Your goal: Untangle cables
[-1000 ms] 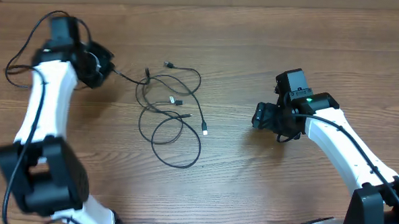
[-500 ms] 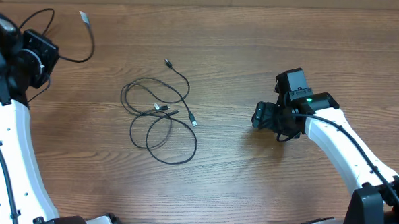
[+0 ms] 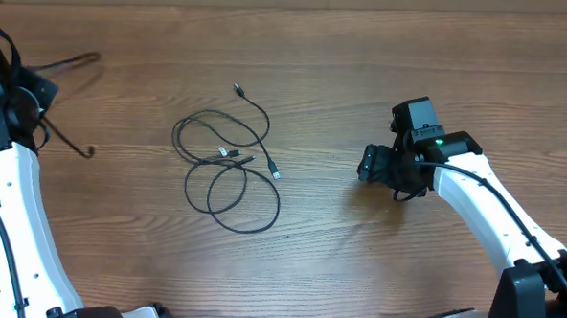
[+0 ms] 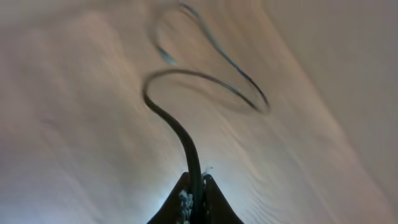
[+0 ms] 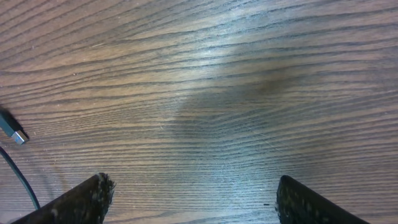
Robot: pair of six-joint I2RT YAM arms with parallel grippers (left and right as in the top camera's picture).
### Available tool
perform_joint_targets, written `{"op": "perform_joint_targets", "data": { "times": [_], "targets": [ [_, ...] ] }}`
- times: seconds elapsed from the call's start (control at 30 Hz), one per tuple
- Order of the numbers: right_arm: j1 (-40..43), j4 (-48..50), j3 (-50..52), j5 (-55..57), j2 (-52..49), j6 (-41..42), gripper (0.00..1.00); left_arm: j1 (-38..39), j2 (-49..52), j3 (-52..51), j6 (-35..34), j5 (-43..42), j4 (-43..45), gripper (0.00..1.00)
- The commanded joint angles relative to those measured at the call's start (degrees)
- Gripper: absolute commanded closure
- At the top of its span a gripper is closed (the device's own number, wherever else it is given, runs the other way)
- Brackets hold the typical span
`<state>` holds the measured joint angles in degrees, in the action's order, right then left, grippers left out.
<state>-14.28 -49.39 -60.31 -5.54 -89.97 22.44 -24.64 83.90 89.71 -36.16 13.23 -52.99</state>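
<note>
- far left of the overhead view: the white left arm [image 3: 12,224] runs up the frame edge. the left gripper [image 3: 29,110] sits in the upper left corner, partly cut off.
- its jaws are clenched on a single cable [image 3: 70,143]. in the left wrist view the black cord rises from between the closed fingertips, bends left and curls into a blurred loop above the wood.
- in the overhead view this cable shows as two thin, blurred strands reaching right from the gripper, one high and one lower. it is well apart from the other cords.
- centre left: the tangle of cables [image 3: 228,166] lies flat on the wooden table [image 3: 365,48] in a few overlapping loops. one small plug [image 3: 239,88] points to the top of the frame and a silver-tipped plug [image 3: 275,174] is at its right side.
- right of centre: the right gripper [image 3: 368,165] is low over bare wood, apart from the tangle. its jaws are spread wide and grasp nothing.
- the right wrist view shows a plug end and a bit of cord at its left edge.
- far right: the white right arm [image 3: 483,211] slopes down to the lower right corner.
</note>
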Motion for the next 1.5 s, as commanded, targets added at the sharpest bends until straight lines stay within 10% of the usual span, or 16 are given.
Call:
{"op": "perform_joint_targets", "data": {
  "times": [0.0, 0.33, 0.77, 1.47],
  "targets": [
    [0.2, 0.2, 0.2, 0.5, 0.4, -0.2, 0.17, -0.2, 0.9, 0.7, 1.9, 17.9, 0.1, 0.91],
    [0.2, 0.1, 0.2, 0.5, 0.4, -0.2, 0.17, -1.9, 4.3, 0.7, 1.4, 25.3, 2.4, 0.85],
    [0.2, 0.2, 0.2, 0.5, 0.4, -0.2, 0.17, -1.9, 6.0, -0.9, 1.5, -9.3, -16.5, 0.56],
    [0.2, -0.3, 0.2, 0.5, 0.4, -0.2, 0.17, -4.4, 8.0, -27.5, -8.5, -1.9, -7.9, 0.43]
  ]
}}
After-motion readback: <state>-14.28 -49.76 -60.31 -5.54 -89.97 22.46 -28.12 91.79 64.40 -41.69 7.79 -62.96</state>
